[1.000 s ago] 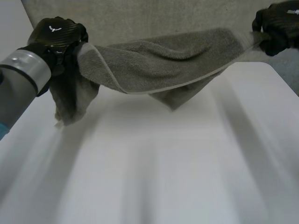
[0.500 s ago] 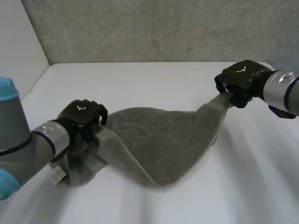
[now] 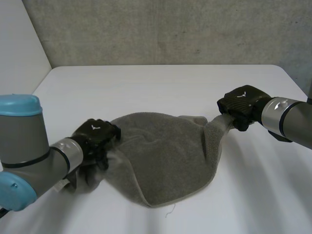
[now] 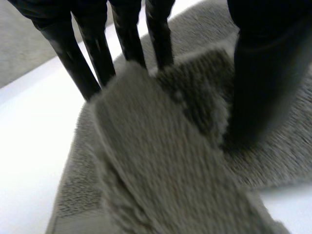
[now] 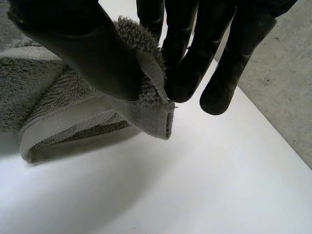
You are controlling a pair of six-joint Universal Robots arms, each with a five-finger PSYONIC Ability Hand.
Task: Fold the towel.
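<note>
Though slack, towel between fingers

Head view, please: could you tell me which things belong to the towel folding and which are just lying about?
Job: grey towel; left hand, open at one end; right hand, pinching a corner.
Just there: white table; grey wall.

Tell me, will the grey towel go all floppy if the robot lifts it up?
Probably floppy: the towel droops from the right hand onto the table and bunches by the left hand. Likely not slippery: its fuzzy pile sits pinched in the right hand. Probably light: a corner pinch holds that end up.
</note>
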